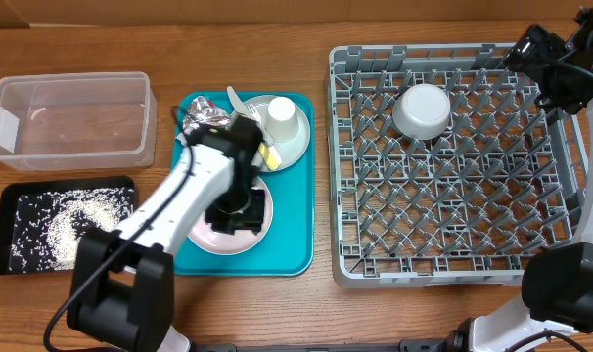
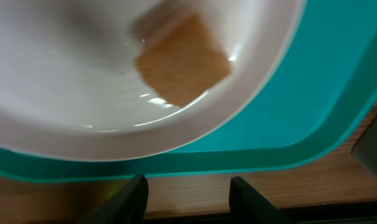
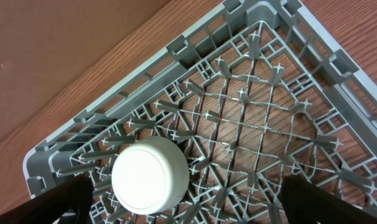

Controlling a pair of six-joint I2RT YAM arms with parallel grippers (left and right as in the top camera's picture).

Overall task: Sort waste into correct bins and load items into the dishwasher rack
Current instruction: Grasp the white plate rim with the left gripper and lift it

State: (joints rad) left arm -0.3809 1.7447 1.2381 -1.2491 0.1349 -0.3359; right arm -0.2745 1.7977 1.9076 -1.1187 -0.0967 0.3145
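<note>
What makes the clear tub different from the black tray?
The clear tub is see-through with tall walls; the black tray is dark and shallow. The black tray holds white rice grains; the clear tub shows none. Both are rectangles, next to each other on the wooden table.

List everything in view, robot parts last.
clear plastic tub: one, transparent, far left.
black tray: one, black, near left.
rice grains: many, white, in black tray.
teal tray: one, teal, centre.
foil ball: one, silver, on teal tray.
pale plate: one, greenish, teal tray's far end.
cup: one, white, on pale plate.
fork: one, yellow, pale plate's near edge.
white plate: one, white, teal tray's near end.
food cube: one, orange, on white plate.
dishwasher rack: one, grey, right.
bowl: one, white, inverted in rack.
left gripper: open, over white plate.
right gripper: open, above rack.
</note>
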